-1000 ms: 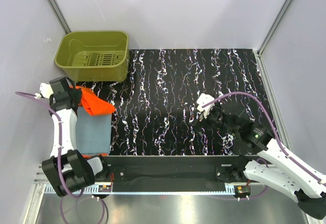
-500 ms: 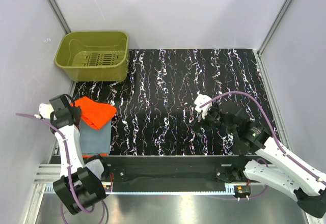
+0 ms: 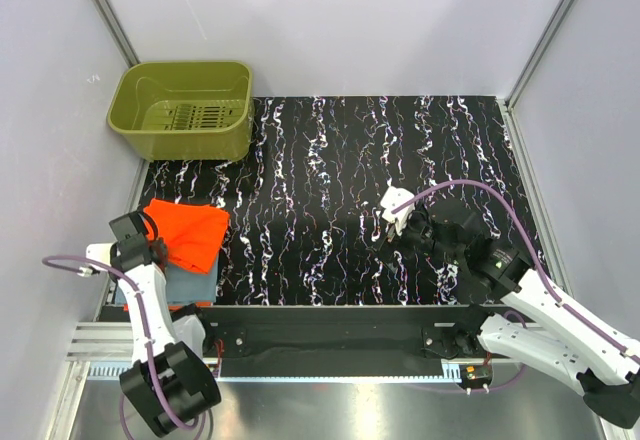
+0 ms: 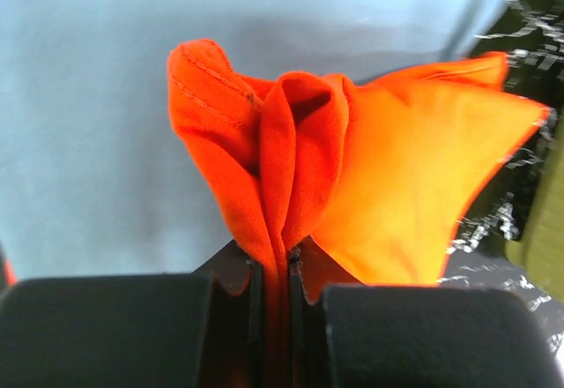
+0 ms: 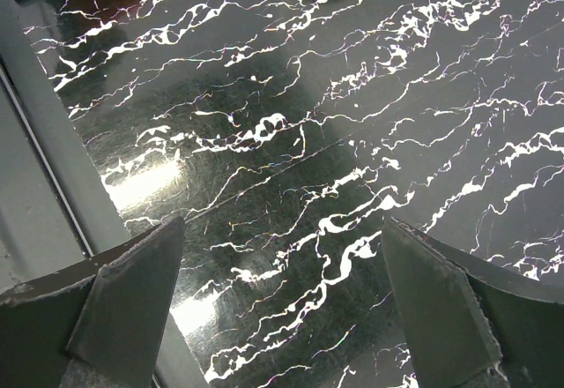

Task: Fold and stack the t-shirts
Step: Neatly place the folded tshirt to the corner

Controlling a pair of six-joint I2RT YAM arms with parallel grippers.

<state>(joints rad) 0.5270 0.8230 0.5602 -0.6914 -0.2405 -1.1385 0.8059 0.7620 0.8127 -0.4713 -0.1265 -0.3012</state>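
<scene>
Stacking step appears in hand: your left tool (image 4: 273, 273) clamps the bunched edge of the bright orange cloth t-shirt (image 3: 190, 235), draped over the folded blue-grey t-shirt (image 4: 88, 141) on the desk (image 3: 330, 160). Your right tool (image 5: 282, 291) gapes empty. Next, release and flatten squarely.

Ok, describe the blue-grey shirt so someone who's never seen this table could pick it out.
From the olive basket at the table's far left, come straight toward the near edge. There lies the blue-grey shirt, a flat folded rectangle. Unlike the bright orange shirt bunched on top of it, it is pale, smooth and ungripped.
</scene>
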